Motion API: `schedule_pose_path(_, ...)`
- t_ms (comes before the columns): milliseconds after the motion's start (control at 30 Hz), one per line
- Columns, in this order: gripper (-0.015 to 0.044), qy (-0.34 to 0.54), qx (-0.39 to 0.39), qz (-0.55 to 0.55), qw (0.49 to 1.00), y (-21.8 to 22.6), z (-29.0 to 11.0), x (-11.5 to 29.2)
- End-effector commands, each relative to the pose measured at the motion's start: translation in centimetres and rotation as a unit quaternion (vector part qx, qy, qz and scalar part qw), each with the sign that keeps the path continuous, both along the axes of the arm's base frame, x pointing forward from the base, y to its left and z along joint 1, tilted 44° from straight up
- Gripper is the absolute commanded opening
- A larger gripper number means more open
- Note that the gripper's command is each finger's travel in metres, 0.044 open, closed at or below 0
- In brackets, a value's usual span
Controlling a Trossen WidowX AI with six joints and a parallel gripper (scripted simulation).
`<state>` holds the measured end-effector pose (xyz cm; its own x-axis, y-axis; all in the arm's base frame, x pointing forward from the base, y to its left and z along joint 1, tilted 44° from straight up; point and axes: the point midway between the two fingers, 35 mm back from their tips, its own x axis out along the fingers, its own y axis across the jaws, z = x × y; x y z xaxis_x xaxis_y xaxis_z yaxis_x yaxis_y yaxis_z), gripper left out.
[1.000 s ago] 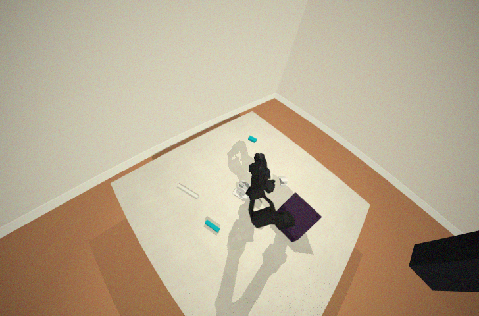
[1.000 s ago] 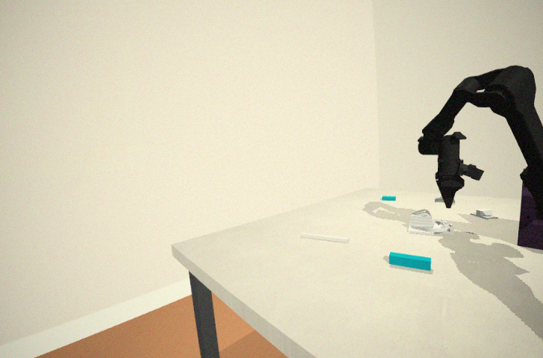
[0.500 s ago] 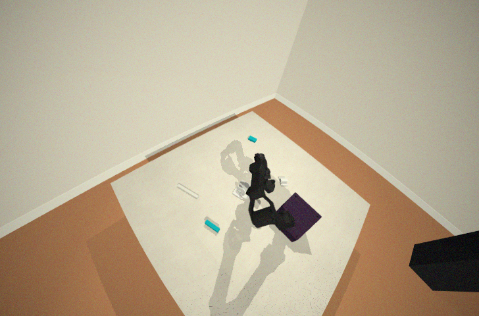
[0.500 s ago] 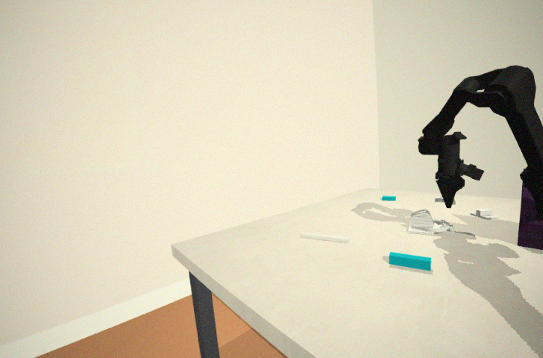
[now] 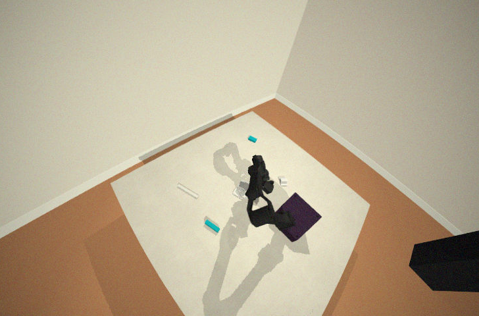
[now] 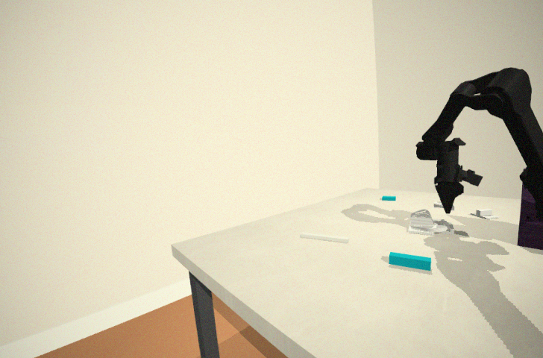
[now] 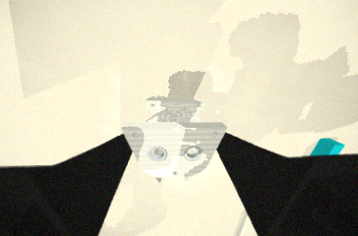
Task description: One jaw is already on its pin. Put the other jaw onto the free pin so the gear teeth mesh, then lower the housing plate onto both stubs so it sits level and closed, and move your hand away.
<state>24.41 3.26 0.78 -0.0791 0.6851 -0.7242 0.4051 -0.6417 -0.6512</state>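
My gripper (image 6: 447,209) (image 7: 174,133) points down and is shut on the housing plate (image 7: 173,132), a pale ribbed plate with two round holes, held across between the fingertips. The plate hangs above the table. The white gripper assembly (image 5: 239,192) (image 6: 421,221) stands on the table beside and below my fingertips. In the wrist view it shows only partly, just beyond the held plate. It has a tall ribbed part and a low part. Its pins, stubs and gear teeth are too small or hidden to tell, so I cannot see how the jaws sit.
A small white part (image 5: 283,181) (image 6: 483,212) lies near the arm's purple base (image 5: 305,214) (image 6: 529,230). A white bar (image 5: 187,190) (image 6: 324,238) and a teal block (image 5: 212,226) (image 6: 409,261) lie farther off. Another teal block (image 5: 252,139) (image 6: 388,198) lies toward the far corner.
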Motion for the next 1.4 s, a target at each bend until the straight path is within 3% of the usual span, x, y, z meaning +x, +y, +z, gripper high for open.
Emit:
schedule_pose_path(0, 0.0351, 0.004, 0.002, -0.003, 1.0, 0.5, -0.6, -0.3)
schedule_pose_path(1367, 0.0351, 0.005, 0.005, -0.003, 1.0, 3.2, -3.1, -0.8)
